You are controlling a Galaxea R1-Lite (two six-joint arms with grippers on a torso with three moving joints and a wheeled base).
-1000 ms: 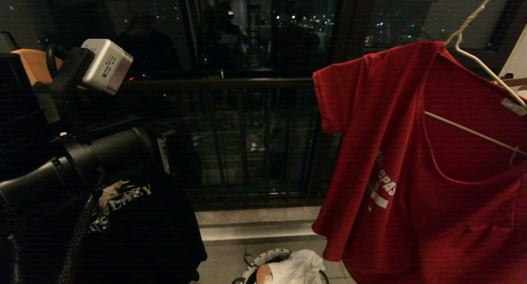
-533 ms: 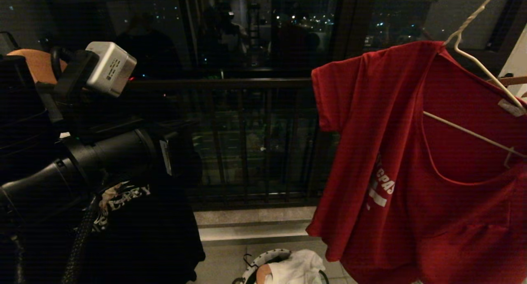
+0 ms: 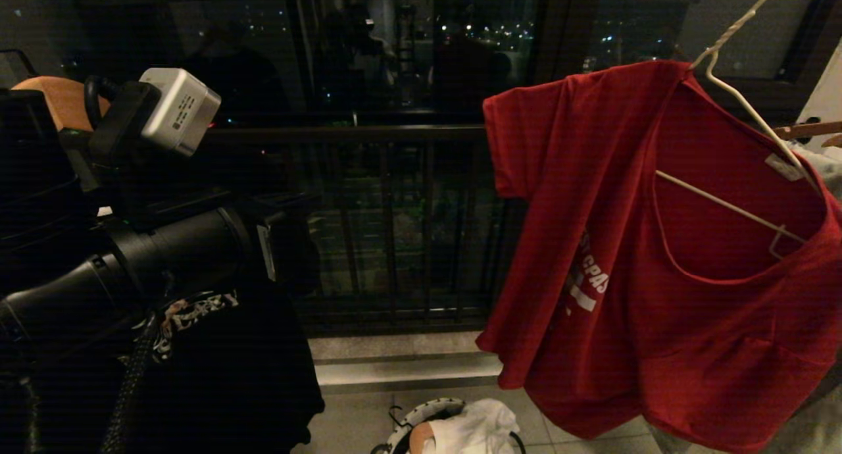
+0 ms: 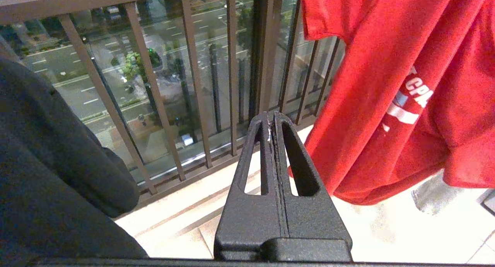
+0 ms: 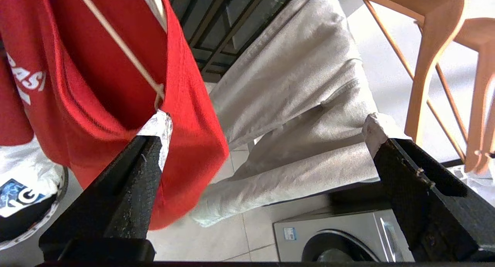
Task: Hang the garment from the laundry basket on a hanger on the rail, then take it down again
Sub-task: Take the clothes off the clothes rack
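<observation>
While the black T-shirt is hanging at the lower left of the head view, the left arm is sitting in front of it at the left edge, and its tool is showing in its own wrist view with both fingers pressed together on nothing, pointing at the balcony railing.

Moving toward the middle, the laundry basket is resting on the floor at the bottom centre of the head view, with a white cloth bunched inside it.

Further right, the red T-shirt is hanging on the white wire hanger, filling the right half of the head view and well clear of the basket. One shoulder is sitting high and the other low, so it is hanging crooked. The rail itself is out of frame above.

In the right wrist view, the right tool is standing with its fingers wide apart, one fingertip right by the shirt's red cloth below the hanger's small side hook; whether it is touching is unclear. A pale grey garment is hanging just behind.

By my reading, the hanging half is done or nearly so, and taking the shirt down is still to come.
</observation>
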